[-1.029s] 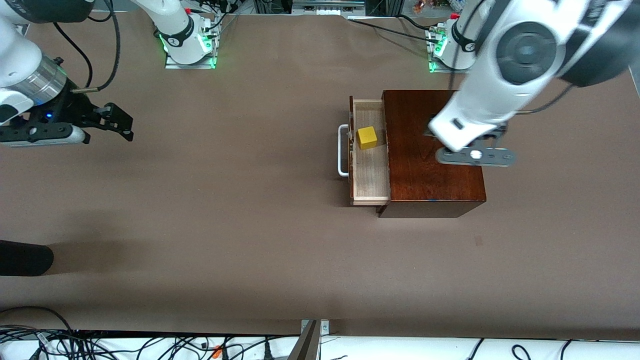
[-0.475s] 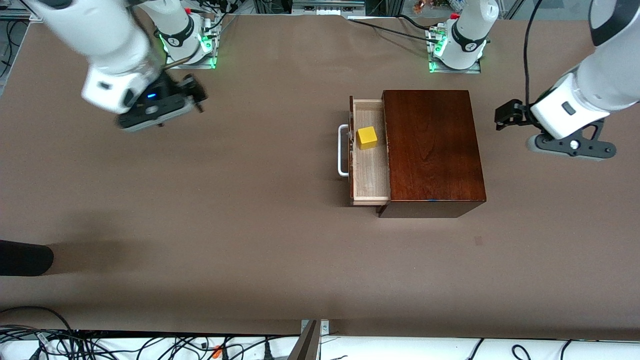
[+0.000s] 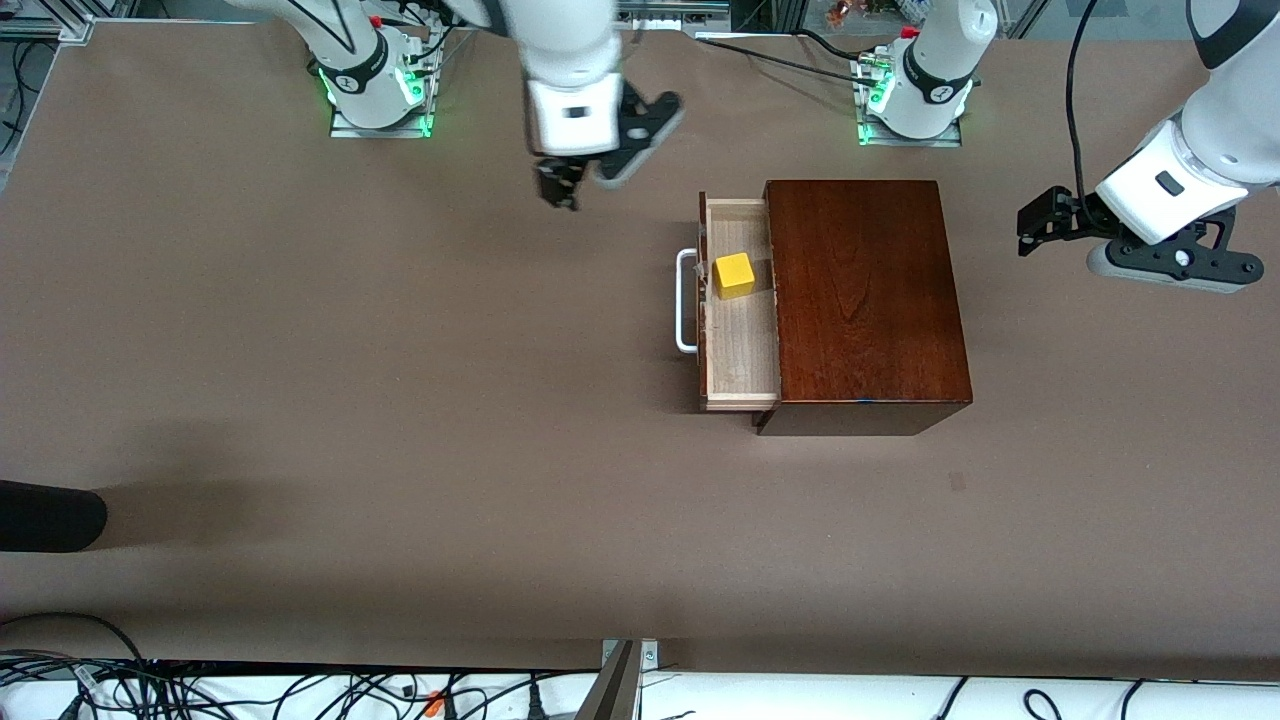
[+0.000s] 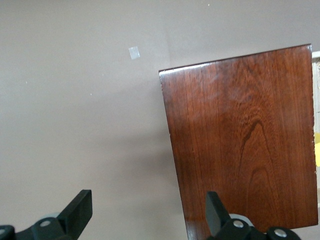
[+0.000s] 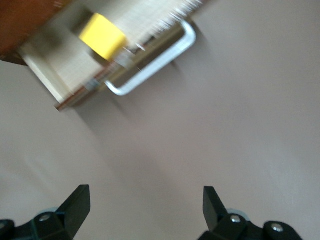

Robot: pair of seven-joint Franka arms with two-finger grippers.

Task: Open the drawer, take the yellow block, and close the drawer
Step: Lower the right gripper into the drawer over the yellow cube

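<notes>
drawer (image 3: pixel 740 340) stands pulled out of the dark wooden box (image 3: pixel 865 300), white bar handle (image 3: pixel 684 300) facing the right arm's end of the tabletop (image 3: pixel 400 400). yellow block (image 3: pixel 734 275) sits inside on the pale drawer floor, in the part farther from the front camera, close beside the handle-side wall; whether it touches that wall i cannot tell.

right pincer (image 3: pixel 560 190) is up in the air over bare tabletop, toward the bases from the drawer's handle, fingers spread wide, nothing between them. right wrist view shows block and handle ahead. left pincer (image 3: pixel 1035 222) hangs over bare tabletop past the box at the left arm's end, fingers spread, empty; that arm waits.

handling judgement: block looks rigid, light, with flat plain faces, roughly half as wide as the pincer opening. best hold is from above on two parallel side faces. tight room by the front wall could foul a finger. smooth faces may slip if pinched off-centre.
</notes>
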